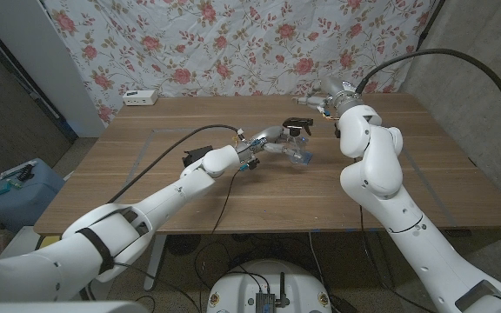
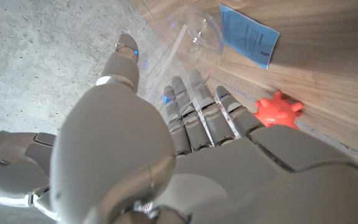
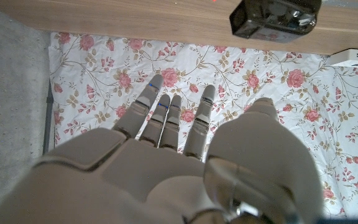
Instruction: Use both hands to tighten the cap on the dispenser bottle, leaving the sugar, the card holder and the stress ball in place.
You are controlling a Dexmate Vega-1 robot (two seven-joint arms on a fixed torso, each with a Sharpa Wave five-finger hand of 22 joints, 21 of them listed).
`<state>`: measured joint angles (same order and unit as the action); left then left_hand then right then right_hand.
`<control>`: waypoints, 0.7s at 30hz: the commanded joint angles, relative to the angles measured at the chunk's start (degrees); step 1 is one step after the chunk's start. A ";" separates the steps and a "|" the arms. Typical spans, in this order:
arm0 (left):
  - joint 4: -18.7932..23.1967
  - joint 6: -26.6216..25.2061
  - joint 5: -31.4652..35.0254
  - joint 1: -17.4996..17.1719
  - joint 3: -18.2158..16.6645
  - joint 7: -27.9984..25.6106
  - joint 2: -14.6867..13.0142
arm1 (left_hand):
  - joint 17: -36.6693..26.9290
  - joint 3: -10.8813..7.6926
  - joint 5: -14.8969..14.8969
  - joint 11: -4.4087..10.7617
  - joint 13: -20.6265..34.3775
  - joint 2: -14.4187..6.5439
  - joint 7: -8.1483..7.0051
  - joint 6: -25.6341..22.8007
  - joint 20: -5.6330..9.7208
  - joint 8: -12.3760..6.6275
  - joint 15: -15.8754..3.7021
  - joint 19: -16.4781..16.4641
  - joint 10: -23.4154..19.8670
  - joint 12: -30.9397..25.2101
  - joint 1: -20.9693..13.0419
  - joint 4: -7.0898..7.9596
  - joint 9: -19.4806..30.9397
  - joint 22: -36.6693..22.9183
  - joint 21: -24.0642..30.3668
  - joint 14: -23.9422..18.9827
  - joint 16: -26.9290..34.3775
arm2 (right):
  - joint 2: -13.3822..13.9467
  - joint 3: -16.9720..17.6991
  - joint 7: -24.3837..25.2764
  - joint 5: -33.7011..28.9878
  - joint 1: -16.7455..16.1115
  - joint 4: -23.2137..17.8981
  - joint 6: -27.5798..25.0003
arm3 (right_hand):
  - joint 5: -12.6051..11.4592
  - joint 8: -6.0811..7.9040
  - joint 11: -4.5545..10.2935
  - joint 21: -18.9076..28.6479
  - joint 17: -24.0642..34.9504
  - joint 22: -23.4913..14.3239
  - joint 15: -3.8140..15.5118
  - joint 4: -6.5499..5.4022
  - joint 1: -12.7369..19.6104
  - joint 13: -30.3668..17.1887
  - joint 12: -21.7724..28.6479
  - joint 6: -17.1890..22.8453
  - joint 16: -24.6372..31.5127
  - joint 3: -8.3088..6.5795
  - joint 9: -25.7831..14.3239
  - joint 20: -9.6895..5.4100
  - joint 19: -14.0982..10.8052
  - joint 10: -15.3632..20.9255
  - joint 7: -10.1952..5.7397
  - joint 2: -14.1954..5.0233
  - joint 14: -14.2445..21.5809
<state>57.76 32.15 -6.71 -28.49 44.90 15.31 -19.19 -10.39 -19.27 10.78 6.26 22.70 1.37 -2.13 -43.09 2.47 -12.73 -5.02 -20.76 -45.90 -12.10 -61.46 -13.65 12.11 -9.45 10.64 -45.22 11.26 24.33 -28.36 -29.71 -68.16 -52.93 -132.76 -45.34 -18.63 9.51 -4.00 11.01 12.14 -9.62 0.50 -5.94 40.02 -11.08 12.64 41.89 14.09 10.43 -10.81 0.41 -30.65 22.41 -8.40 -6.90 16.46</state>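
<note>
The desk is brown wood grain, and behind it hangs a white cloth printed with pink roses and green leaves. The bottle is clear, a blue card with dark print lies beside it, and the spiky ball is orange-red. Both arms are glossy white, the left robot hand shows grey fingers with small blue lights, a black holder sits on the wood, and a white power strip lies at the far edge.
</note>
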 commanded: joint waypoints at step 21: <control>11.17 -7.04 0.20 -5.00 -2.96 -5.58 -4.62 | 0.39 -5.29 0.24 0.59 -0.42 -6.57 -1.90 -6.09 -1.00 -0.06 -4.16 1.78 -0.39 0.13 4.43 4.88 0.15 -0.20 -0.41 -0.01 -0.32 | 7.65 2.75 29.07 34.62 -2.41 0.11 -1.63 | 2.28 0.37 0.19 -0.46 -0.09 0.06 -0.39 -0.79 -2.10 0.13 -1.69 -12.18 -2.30 -0.21 0.25 -2.50 1.02 -3.20 -0.22 -1.66 -2.44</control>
<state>63.84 28.48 -6.76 -31.11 43.10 12.35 -21.83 -9.87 -19.27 10.78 6.28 22.28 1.37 -2.13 -43.09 1.65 -12.70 -5.01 -19.51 -45.89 -12.09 -61.46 -13.65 12.11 -9.46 10.36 -45.22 11.00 29.29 -27.33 -10.81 -46.57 -54.05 -132.87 -48.30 -16.52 9.52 -3.79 10.78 11.98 -9.62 0.00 -6.64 38.20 -10.92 11.00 30.02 11.86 10.20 -10.38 -1.52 -29.28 19.51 -8.97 -8.40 14.29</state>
